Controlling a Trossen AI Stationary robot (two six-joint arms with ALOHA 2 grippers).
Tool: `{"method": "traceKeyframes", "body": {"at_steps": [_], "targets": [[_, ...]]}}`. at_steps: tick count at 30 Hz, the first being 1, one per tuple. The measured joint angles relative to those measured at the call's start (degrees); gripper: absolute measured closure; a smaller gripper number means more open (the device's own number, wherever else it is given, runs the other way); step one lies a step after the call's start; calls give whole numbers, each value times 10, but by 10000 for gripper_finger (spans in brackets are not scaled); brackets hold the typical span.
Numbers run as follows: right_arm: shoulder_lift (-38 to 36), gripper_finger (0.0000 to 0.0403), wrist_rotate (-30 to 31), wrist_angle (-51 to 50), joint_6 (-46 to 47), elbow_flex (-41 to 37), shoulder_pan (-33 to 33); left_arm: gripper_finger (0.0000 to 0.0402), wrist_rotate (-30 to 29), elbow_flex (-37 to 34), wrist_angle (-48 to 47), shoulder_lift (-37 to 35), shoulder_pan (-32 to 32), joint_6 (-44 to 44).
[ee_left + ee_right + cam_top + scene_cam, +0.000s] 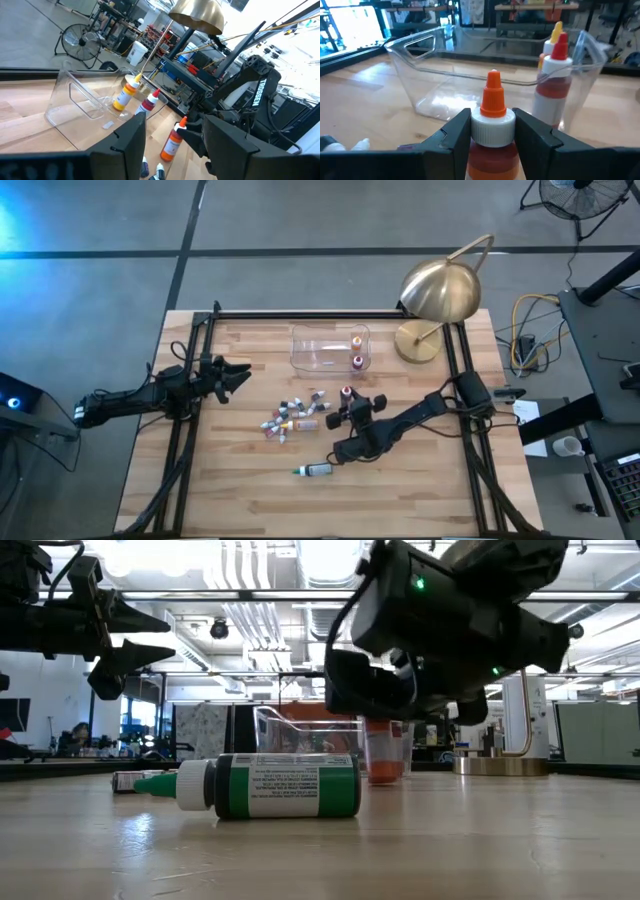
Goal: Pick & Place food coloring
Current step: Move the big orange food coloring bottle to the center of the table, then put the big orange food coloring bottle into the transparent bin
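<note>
Two bottles are already standing inside the clear tub (330, 348) near the far edge of the surface, a yellow-capped one (357, 341) and a red-capped one (357, 362). The third one is the interesting bit right now: the right gripper (492, 131) has its fingers pinched on either side of the white collar of an orange-capped bottle (493, 125), upright, nozzle pointing up. From the overhead view that bottle (346, 393) sits just on the near side of the tub, so the tub lies straight ahead of the gripper, toward the far edge. I'd guess the next move is a short lift up and over the tub's near wall, keeping the bottle's long axis vertical so it lands standing beside the other two.

The rest of the food coloring is a little pile of small bottles (292, 415) lying on their sides around the middle of the surface, just left of the right gripper. One green bottle (265, 786) lies flat on its own, closer to the near edge, cap pointing toward the left side.

The left gripper (236, 374) hovers over the left part of the surface with its fingers spread and nothing in them. The right arm is clearly nearer to both pile and tub.
</note>
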Motion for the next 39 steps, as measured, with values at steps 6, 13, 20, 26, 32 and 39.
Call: {"method": "traceKeyframes", "body": {"at_steps": [6, 13, 20, 26, 32, 39], "targets": [[-19, 235, -62, -3, -59, 13, 1, 234, 0, 0, 0, 0, 0, 0], [-67, 195, -135, -13, -76, 15, 1, 234, 0, 0, 0, 0, 0, 0], [-180, 166, -324, -147, -18, 19, -31, 234, 0, 0, 0, 0, 0, 0], [-240, 149, -518, -193, -91, 58, -112, 234, 0, 0, 0, 0, 0, 0], [-214, 143, -625, -278, -117, 133, -169, 234, 0, 0, 0, 0, 0, 0], [-177, 142, -634, -411, -100, 216, -165, 234, 0, 0, 0, 0, 0, 0]]}}
